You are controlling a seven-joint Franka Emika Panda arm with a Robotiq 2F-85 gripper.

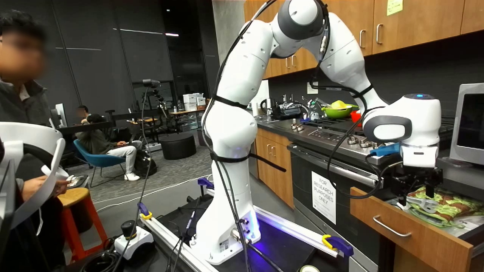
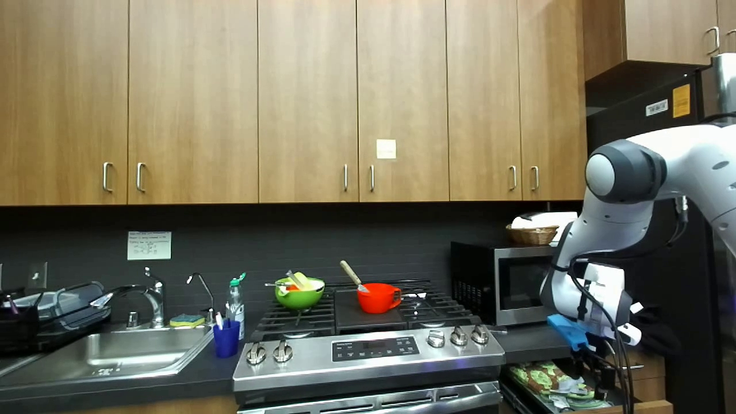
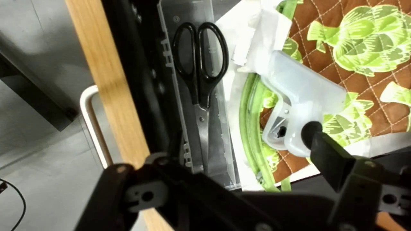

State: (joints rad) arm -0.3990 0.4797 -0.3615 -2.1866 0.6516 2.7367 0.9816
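Note:
My gripper (image 3: 252, 150) stands open above the pulled-out drawer (image 1: 412, 223), its jaws wide apart and nothing between them. In the wrist view, the tip of the right finger (image 3: 332, 160) overlaps the end of a translucent white plastic tool (image 3: 298, 86) with a looped handle; whether they touch I cannot tell. That tool lies on a brown quilted cloth (image 3: 327, 67) with green leaf print and green edging. Beside it, black-handled scissors (image 3: 202, 96) rest in a clear plastic tray (image 3: 215, 154). The left finger is dark and blurred near that tray's side. In an exterior view the gripper (image 1: 416, 194) hangs low over the cloth.
The drawer's wooden front with a metal handle (image 3: 94, 128) runs along the gripper's left. A microwave (image 2: 523, 282) stands on the counter behind, near the arm. A stove (image 2: 368, 351) carries a green bowl (image 2: 300, 296) and a red pot (image 2: 378, 299). A person (image 1: 22, 75) stands nearby.

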